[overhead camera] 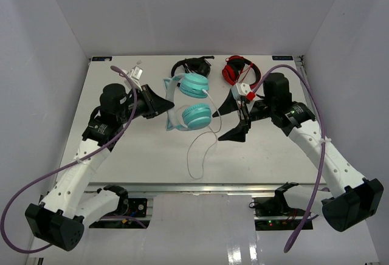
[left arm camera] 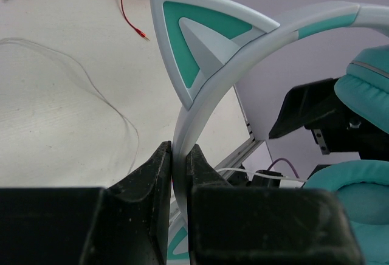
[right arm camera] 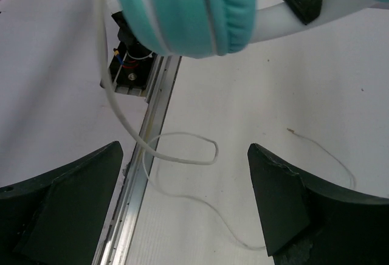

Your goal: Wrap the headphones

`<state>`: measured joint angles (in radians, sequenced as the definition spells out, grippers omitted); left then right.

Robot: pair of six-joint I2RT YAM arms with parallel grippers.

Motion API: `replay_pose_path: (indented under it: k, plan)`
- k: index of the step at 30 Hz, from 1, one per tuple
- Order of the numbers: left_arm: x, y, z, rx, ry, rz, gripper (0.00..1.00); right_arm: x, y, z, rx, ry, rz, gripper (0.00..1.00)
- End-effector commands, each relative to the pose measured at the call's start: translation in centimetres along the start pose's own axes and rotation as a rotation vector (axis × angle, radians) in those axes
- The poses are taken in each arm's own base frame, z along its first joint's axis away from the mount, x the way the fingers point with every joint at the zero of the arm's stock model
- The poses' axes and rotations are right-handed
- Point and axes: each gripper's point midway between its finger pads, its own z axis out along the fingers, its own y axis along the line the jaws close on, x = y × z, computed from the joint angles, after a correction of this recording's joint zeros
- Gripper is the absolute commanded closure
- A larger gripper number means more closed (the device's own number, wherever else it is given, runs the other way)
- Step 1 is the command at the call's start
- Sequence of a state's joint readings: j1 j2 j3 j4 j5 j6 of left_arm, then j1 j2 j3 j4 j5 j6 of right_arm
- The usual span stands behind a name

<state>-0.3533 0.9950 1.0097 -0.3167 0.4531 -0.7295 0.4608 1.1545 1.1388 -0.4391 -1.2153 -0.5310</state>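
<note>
L end effector [left arm camera: 177, 154] is clamped shut on the pale headband [left arm camera: 203, 89] of the teal headphones [overhead camera: 196, 115], just below a cat ear [left arm camera: 194, 34]. The headphones are mid-bench [overhead camera: 121, 155] betw. the two arms, one cup farther back and one nearer. R end effector [overhead camera: 219, 125] is spread wide w/ nothing in it, just right of the nearer cup and facing it. The thin white cable [right arm camera: 112, 95] trails from the cups in a loose loop toward the bench's near edge. Black headphones [overhead camera: 193, 65] and red headphones [overhead camera: 240, 69] are at the far edge.
</note>
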Motion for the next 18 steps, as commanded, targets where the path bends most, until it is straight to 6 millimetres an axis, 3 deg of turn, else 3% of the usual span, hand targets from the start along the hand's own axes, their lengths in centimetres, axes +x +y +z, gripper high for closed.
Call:
replay_pose_path:
  k: [1,6,13,14,16,18]
  plan:
    - [-4.9,-4.6,-0.9,0.104,-0.172,-0.038,1.0,-0.6,1.8,1.0,-0.094,-0.055,-0.068,0.1]
    - [-5.9,-5.9,-0.5,0.151,-0.192,-0.113,1.0,-0.8,2.0,2.4,-0.162,-0.107,-0.094,0.1]
    - [-7.8,-8.4,-1.2,0.21,-0.23,-0.182,1.0,-2.8,-1.4,5.3,-0.168,-0.193,-0.052,0.08]
    - [-8.4,-8.8,-1.6,0.213,-0.253,-0.193,1.0,-3.2,-1.2,5.4,-0.181,-0.217,0.019,0.07]
    - [-9.2,-9.3,-2.1,0.215,-0.283,-0.206,1.0,-4.5,-1.3,5.7,-0.198,-0.304,-0.044,0.06]
    - [-10.1,-9.8,-2.5,0.208,-0.313,-0.208,1.0,-4.6,-0.8,6.1,-0.232,-0.33,0.066,0.05]
